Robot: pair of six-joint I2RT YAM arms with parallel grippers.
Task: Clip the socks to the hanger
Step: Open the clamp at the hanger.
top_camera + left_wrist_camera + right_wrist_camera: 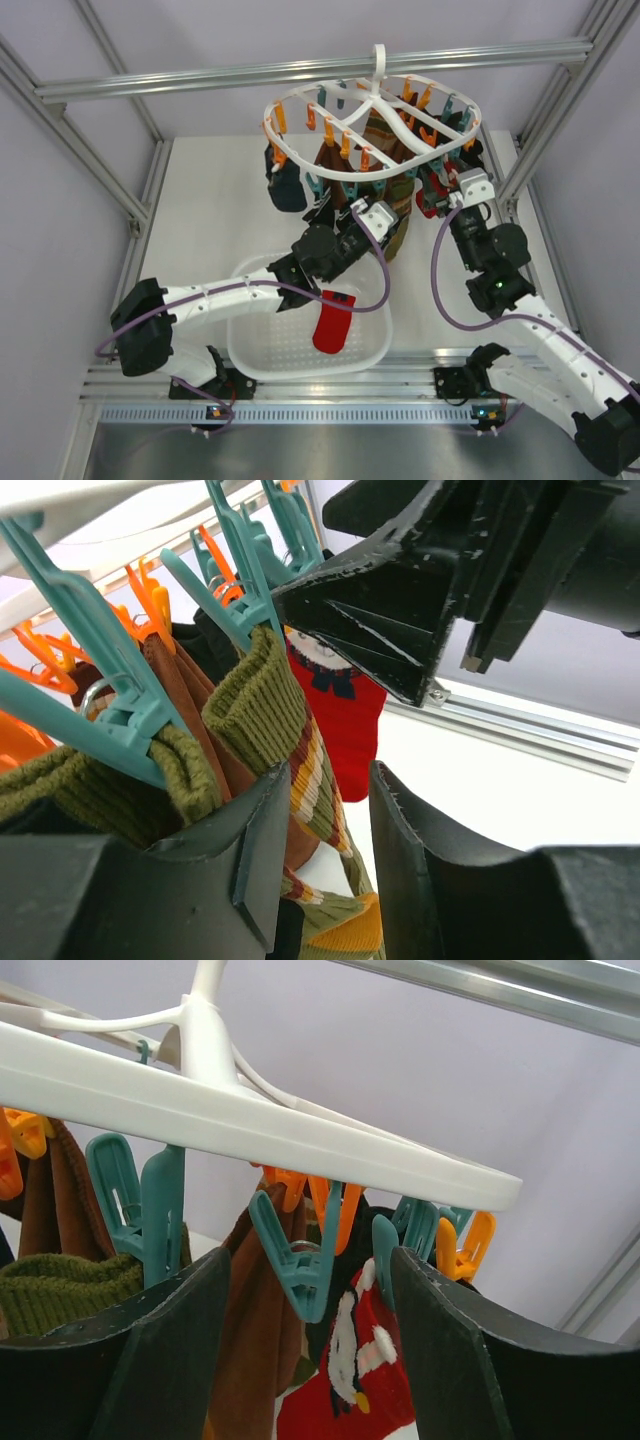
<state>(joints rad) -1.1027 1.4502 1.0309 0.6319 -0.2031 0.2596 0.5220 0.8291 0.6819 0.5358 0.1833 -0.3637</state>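
The white hanger hangs from the top bar with orange and teal clips. One red sock with a penguin patch hangs from a teal clip at the ring's right side. It shows in the right wrist view and, further off, in the left wrist view. My right gripper is open just below the rim; an empty teal clip hangs between its fingers. The second red sock lies inside the basket. My left gripper is open beside the clipped striped sock, holding nothing.
A brown-green striped sock and a dark sock hang clipped on the hanger. The white perforated basket stands at the near edge between the arms. Aluminium frame posts rise at both sides. The right gripper's fingers loom close in the left wrist view.
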